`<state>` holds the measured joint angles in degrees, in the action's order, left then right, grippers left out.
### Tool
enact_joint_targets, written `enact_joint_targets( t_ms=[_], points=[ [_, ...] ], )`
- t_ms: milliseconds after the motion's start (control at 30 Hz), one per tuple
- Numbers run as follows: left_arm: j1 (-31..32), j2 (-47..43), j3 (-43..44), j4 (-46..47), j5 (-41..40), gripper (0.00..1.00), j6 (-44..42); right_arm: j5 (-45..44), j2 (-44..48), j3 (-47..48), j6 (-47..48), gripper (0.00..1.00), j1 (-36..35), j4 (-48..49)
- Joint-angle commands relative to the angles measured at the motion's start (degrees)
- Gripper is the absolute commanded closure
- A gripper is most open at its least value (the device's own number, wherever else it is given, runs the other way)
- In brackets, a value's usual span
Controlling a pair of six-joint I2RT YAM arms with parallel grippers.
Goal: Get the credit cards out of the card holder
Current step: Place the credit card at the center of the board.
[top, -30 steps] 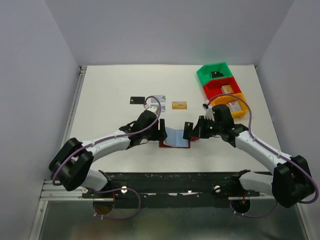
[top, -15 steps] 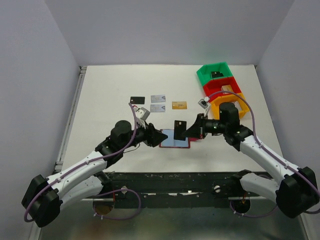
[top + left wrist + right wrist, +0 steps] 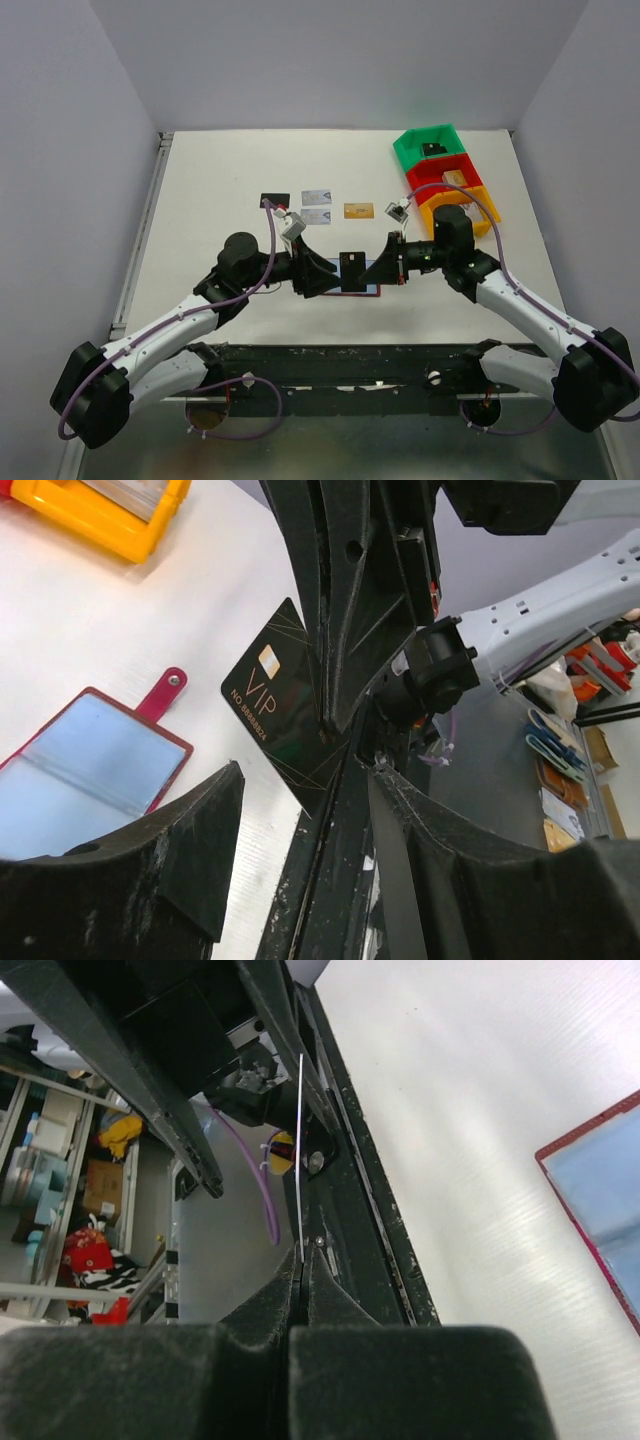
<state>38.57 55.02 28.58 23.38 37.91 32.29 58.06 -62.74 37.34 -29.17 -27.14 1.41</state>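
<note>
Mid-frame, the right gripper (image 3: 376, 267) pinches a black card (image 3: 352, 268) tightly, upright above the open card holder (image 3: 95, 765). The left gripper (image 3: 325, 275) gapes wide beside the card.

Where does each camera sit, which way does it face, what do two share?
Top external: above and behind the bases, looking down on the table; left arm, right arm show.
Left wrist: over the open left gripper, facing the black card and card holder.
Right wrist: along the right gripper, shut on that card edge-on.
Both wrist views share the card holder.
</note>
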Motion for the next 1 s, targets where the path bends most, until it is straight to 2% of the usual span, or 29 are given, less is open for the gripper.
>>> enact_joint_targets(
  t_ms=[0,200,500,833,933,967],
  points=[
    [-0.8,1.2,2.0,3.4,6.6,0.36,0.6,4.6,-0.6,0.8,-1.8,1.00,-0.8,4.5],
    [-1.1,1.4,1.8,4.0,7.6,0.37,0.8,5.9,-0.8,1.2,-2.2,1.00,-1.7,5.4],
    [-1.4,2.6,2.3,5.7,10.3,0.47,1.4,6.7,-1.4,1.2,-2.2,1.00,-2.6,5.9],
    [-1.4,4.1,2.8,7.0,12.5,0.85,1.5,7.3,-2.3,2.0,-1.3,1.00,-3.5,5.1],
    [-1.4,3.9,2.5,7.6,12.6,1.00,1.8,7.2,-2.2,1.9,-1.2,0.99,-3.5,4.9],
    [-1.5,3.8,2.4,7.6,12.4,1.00,1.7,6.7,-2.0,2.0,-1.2,0.90,-3.5,4.5]
  ],
)
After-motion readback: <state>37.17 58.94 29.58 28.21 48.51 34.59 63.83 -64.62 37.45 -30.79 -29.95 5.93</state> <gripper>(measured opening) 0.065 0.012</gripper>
